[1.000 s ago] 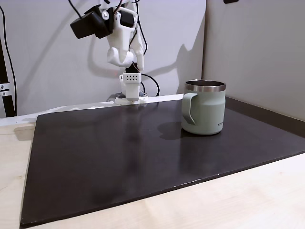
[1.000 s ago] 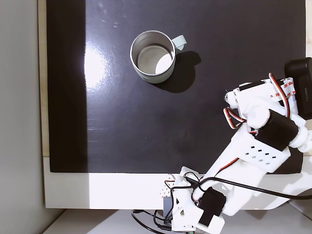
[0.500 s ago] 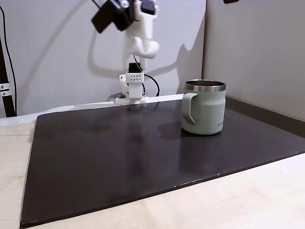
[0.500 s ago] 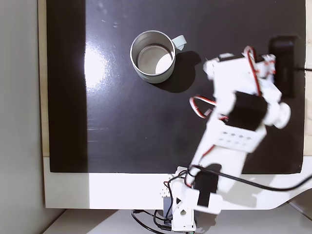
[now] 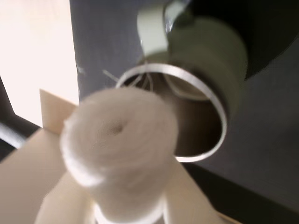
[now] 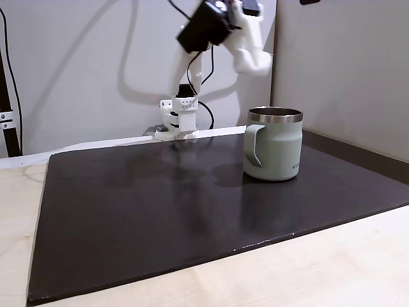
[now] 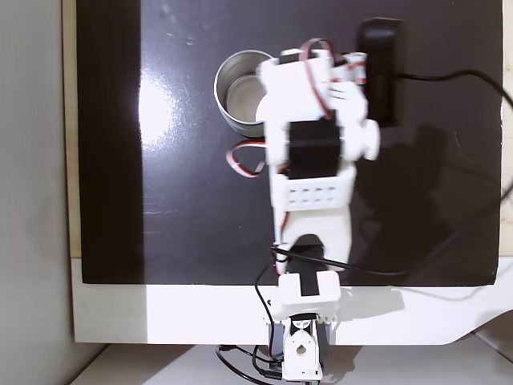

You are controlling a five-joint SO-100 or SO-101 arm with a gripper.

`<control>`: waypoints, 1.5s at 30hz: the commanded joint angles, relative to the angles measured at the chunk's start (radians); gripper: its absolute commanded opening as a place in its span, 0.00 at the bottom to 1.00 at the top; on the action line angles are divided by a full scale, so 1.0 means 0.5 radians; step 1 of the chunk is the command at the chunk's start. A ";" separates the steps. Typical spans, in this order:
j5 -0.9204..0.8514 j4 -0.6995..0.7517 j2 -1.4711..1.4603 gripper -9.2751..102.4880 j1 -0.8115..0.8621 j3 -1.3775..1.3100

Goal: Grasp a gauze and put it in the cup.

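Claw [image 5: 124, 205] clamped on white gauze [image 5: 119, 154] in wrist view, gauze blurry & close above green cup [image 5: 205, 70], arm [image 7: 313, 160] over cup, black mat [image 6: 160, 204] on bench

Large black mat [image 6: 160, 211] covers most of a light wood table [image 6: 319, 268]; bare wood shows at lower right and left edge of the side fixed view. Mat surface glossy, a bright glare patch at upper left in the top-down fixed view [image 7: 156, 112]. Plain white wall [image 6: 64, 77] behind, with soft shadows cast on it. A second wall panel [image 6: 345, 64] fills the right side, meeting the first at a vertical corner. White board [image 7: 160, 313] runs along the mat's lower edge in the top-down view.
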 commanded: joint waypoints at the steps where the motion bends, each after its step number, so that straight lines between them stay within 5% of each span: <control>1: 0.058 0.003 -0.012 0.08 -0.135 -0.110; 21: 0.110 0.006 0.012 0.08 -0.172 0.181; 29: 0.110 0.006 0.028 0.30 -0.160 0.184; 45: 0.095 0.006 0.117 0.35 -0.163 0.245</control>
